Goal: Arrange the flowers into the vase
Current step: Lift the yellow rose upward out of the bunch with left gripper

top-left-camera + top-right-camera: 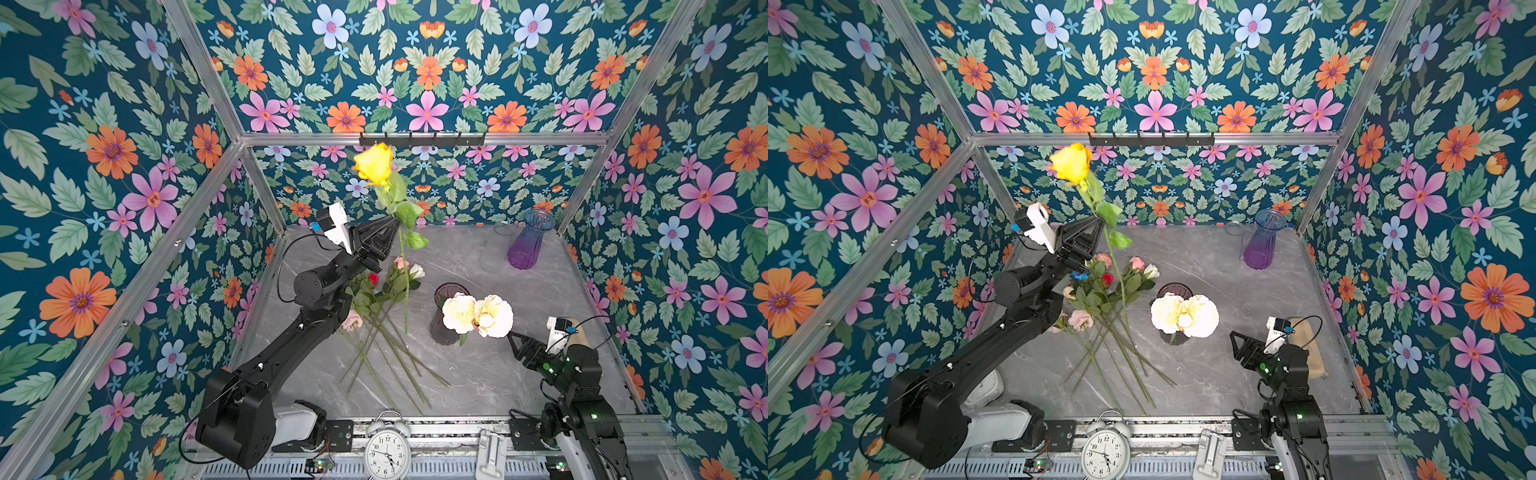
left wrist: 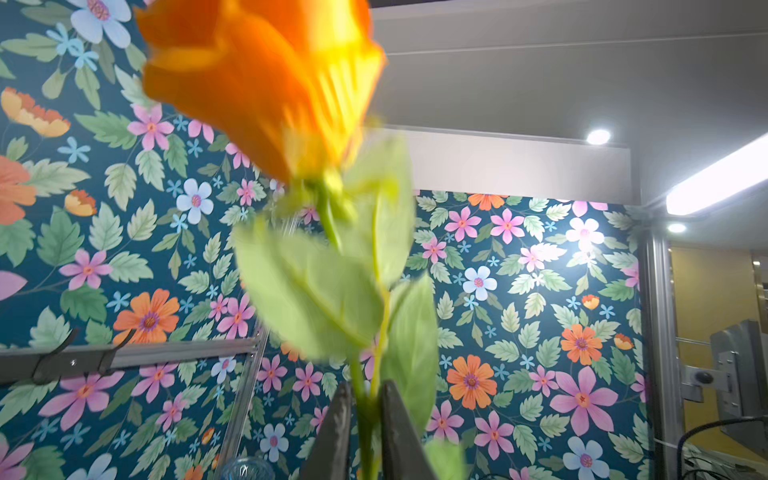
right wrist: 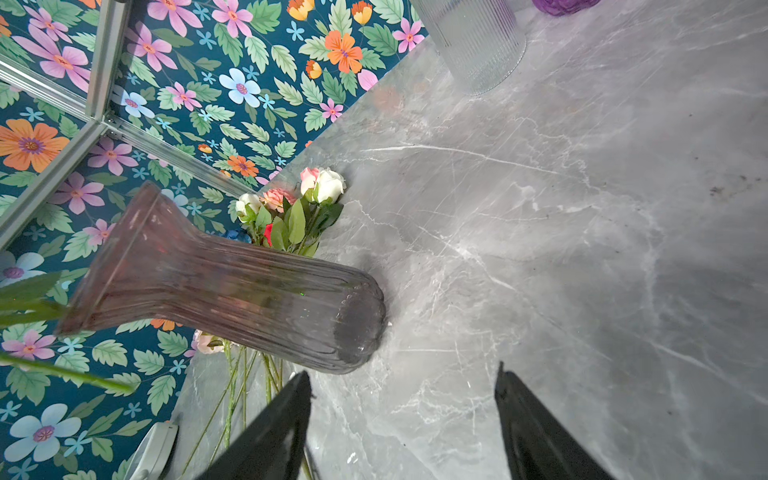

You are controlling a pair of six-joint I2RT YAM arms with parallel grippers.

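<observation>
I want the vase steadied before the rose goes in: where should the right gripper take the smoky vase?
Grip the smoky vase around its ribbed lower body, level, from the side of the right gripper. It stands upright and the cream peonies overhang its mouth, so a top grasp looks blocked; the body below is bare.

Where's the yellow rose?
In both top views, the long-stemmed yellow artificial rose is left of centre, held aloft by the left end effector above the loose flowers.

Loose flowers (image 1: 365, 300) left of vase (image 1: 439, 329)
</observation>
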